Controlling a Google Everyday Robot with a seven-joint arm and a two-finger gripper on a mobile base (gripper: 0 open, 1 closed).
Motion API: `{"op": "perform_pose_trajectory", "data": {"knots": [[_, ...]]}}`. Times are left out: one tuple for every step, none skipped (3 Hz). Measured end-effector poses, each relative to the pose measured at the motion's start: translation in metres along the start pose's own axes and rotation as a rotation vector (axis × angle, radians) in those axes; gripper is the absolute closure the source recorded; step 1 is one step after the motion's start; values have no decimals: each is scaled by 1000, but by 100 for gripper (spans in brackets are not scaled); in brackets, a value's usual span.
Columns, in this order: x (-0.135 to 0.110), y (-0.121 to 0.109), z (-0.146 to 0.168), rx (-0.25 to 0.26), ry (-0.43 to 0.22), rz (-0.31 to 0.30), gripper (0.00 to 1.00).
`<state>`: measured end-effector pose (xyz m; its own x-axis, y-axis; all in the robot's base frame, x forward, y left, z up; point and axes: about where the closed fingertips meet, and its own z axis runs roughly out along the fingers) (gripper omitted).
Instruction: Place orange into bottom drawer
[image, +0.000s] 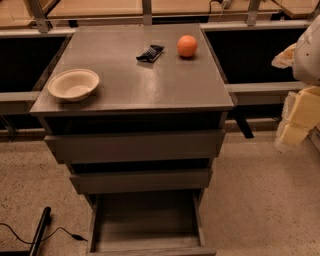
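Orange-coloured, round, smooth and matte, the orange (187, 46) rests far right on the grey-brown cabinet top (135, 80), near a black snack wrapper (150, 53). A beige bowl (73, 84) sits near left. The bottom drawer (147, 222) stands pulled out. The gripper (298, 117) hangs at the scene's right edge, apart from the cabinet; whether it is spread or closed cannot be told.

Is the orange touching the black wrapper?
Apart. The camera view shows a strip of bare cabinet top between the orange and the wrapper. The gripper is in sight at the right edge.
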<state>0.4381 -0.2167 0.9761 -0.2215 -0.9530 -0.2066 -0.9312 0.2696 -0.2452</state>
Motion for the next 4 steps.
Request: {"op": "perform_pose_trajectory", "data": {"knots": [[0, 0, 0, 0, 0, 0, 0], [-3, -26, -4, 61, -18, -27, 0], [-15, -83, -6, 163, -65, -86, 0], [-36, -140, -5, 240, -149, -129, 0]]}}
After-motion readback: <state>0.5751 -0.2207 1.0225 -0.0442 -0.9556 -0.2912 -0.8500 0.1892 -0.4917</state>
